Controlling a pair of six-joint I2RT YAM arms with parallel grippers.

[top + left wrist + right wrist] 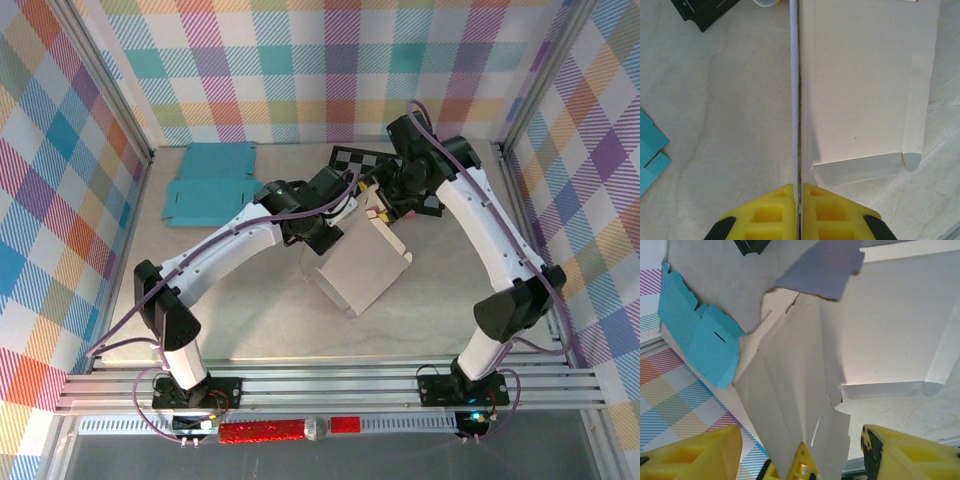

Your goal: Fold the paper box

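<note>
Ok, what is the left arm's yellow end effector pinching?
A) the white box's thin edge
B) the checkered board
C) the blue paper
A: in the left wrist view the left end effector is shut on a thin panel edge of the white box.

Bare tabletop (250,320) in front of paper box (355,270); blue sheets (205,185) at far left.
</note>
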